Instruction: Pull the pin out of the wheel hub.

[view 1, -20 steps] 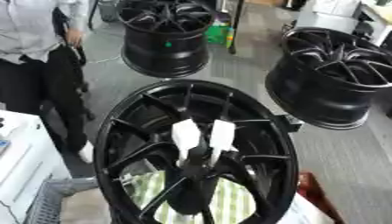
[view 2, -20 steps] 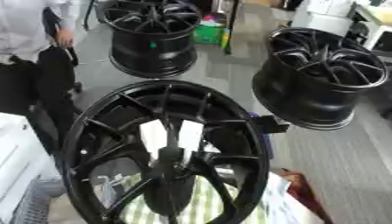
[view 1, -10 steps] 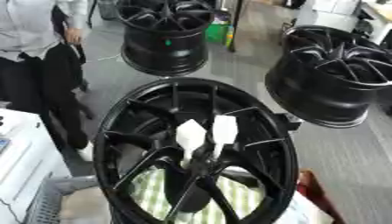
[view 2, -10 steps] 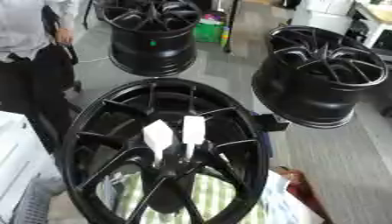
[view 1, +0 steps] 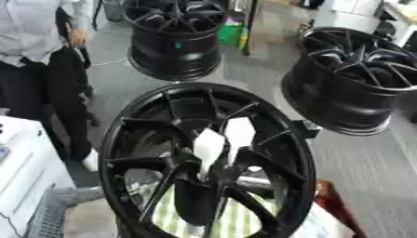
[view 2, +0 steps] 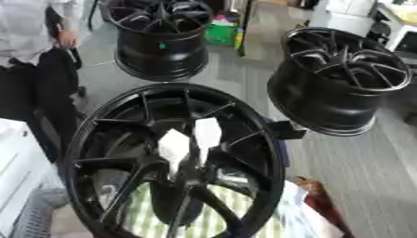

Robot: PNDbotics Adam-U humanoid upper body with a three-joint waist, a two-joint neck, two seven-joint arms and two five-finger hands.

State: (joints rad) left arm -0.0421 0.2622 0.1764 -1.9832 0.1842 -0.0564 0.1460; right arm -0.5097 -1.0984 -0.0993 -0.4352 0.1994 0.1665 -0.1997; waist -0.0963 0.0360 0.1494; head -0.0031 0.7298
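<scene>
Big black metal wheel (view 1: 208, 160) lying flat, close in front

2 white flat pieces (view 1: 224, 142) sit at its hub; a dark arm (view 1: 195, 195) reaches up behind the spokes; hand's fingers unclear; cannot tell the pin.

So the wheel hub (view 1: 213, 160) is a big glossy black multi-spoke rim, lying flat and facing up, filling the lower middle of the view. Two white tag-like pieces (view 1: 224, 142) sit side by side at its centre, tilted slightly. Can't make out the pin itself.
</scene>
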